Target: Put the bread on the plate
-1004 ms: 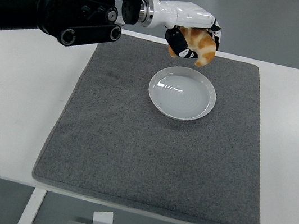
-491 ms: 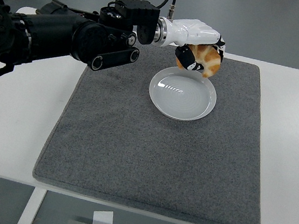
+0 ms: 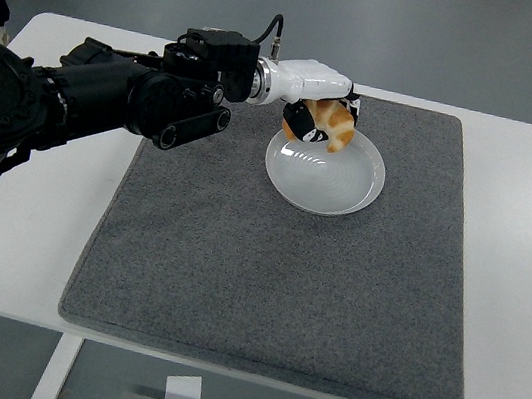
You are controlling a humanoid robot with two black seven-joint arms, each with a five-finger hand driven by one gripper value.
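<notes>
Clearly the job had reached its setting-down step: the left hand [image 3: 317, 122] hung over the far left part of the plate [image 3: 359, 189], its fingers [image 3: 298, 124] curled tight around the bread [image 3: 337, 127], a golden, croissant-like piece whose lower end pointed down toward the plate's inner surface. Whether the bread already touched the plate could not be told from this one view; it looked very near the rim on the far side, with most of the white dish bare in front of and to the right of it. The plate sat on the grey mat [image 3: 232, 285], toward its far half, and the mat lay on the white table [image 3: 25, 252]. The black arm reached in from the left edge, passing over the mat's far left corner, with the white wrist section just behind the hand. In my judgement the next move called for a little more care about position than height: the bread seemed close to the plate's edge, so easing it toward the middle before the fingers spread would have made it less likely to tip over the rim onto the mat. After that the fingers needed to part fully and the hand lift straight up, so the bread was not dragged along. The right hand did not show.
</notes>
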